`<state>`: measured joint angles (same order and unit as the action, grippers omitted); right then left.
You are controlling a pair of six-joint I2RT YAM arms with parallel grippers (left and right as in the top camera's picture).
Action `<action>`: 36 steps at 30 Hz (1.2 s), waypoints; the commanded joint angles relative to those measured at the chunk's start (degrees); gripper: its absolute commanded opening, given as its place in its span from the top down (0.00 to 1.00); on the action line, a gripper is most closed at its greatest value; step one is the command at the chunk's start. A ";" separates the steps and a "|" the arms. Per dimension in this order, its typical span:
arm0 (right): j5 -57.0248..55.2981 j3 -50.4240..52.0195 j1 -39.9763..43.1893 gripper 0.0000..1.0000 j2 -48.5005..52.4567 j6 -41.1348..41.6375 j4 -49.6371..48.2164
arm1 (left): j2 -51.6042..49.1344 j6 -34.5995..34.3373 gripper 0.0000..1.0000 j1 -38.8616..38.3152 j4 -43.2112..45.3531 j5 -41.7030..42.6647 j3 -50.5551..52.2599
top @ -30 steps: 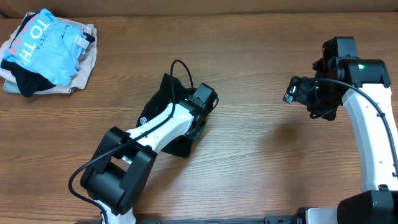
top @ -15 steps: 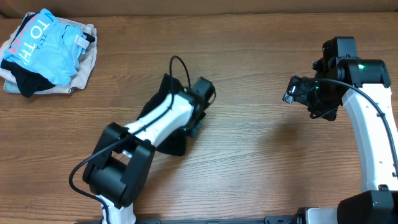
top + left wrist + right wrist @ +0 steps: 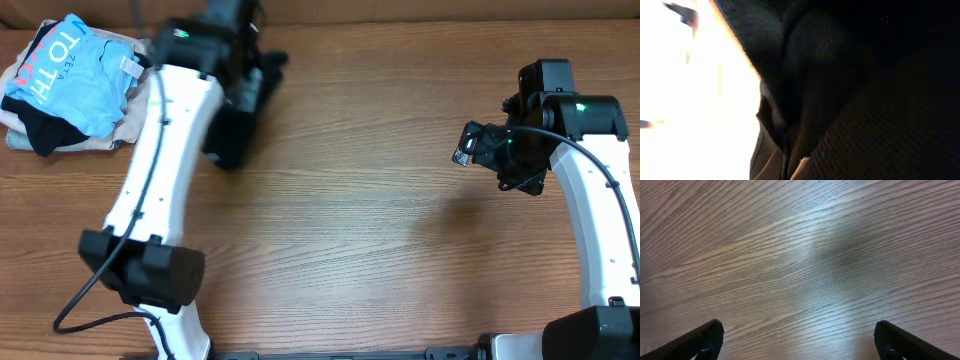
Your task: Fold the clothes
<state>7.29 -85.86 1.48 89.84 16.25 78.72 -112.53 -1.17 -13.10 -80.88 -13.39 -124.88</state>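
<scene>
The clothes (image 3: 238,118), a black shirt, hang bunched from my left gripper (image 3: 246,60) at the back left of the table, lifted off the wood. The gripper is shut on the fabric. Dark cloth (image 3: 855,90) fills the left wrist view and hides the fingers. My right gripper (image 3: 472,146) hovers at the right side, far from the shirt. It is open in the right wrist view, with only bare wood (image 3: 800,255) between its two fingertips (image 3: 707,335).
A pile of other garments lies in the back left corner: a light blue one with lettering (image 3: 65,70) on top of a beige one (image 3: 138,100). The left arm's white link (image 3: 150,190) stretches diagonally across the left half of the table.
My left gripper closed on the black shirt at the table's middle, then swung it up and away to the back left. The right arm stayed in place; its jaws opened slightly wider.
</scene>
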 commanded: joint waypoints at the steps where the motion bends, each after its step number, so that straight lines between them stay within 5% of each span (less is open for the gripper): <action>1: 0.24 -0.39 0.26 0.00 -0.79 -0.22 0.00 | 0.70 6.51 0.96 5.14 0.22 -2.54 -6.84; 12: 0.28 -0.39 0.24 0.00 -0.79 0.02 -0.87 | 0.61 17.81 0.96 22.38 16.20 -6.91 -9.42; 19: 0.26 -0.39 0.24 0.00 -0.79 0.00 -0.87 | -1.70 18.95 0.96 32.11 32.20 0.22 -9.40; 24: 0.24 -0.39 0.24 0.00 -0.79 -0.02 -1.18 | -5.53 28.41 0.96 35.95 36.30 5.53 -9.40; 36: 0.26 -0.39 0.24 0.03 -0.79 0.02 -3.32 | -14.97 32.63 0.96 39.01 47.12 2.25 -9.40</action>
<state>7.29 -85.86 1.48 89.84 16.27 75.85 -128.09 28.45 25.28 -37.06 -9.74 -132.53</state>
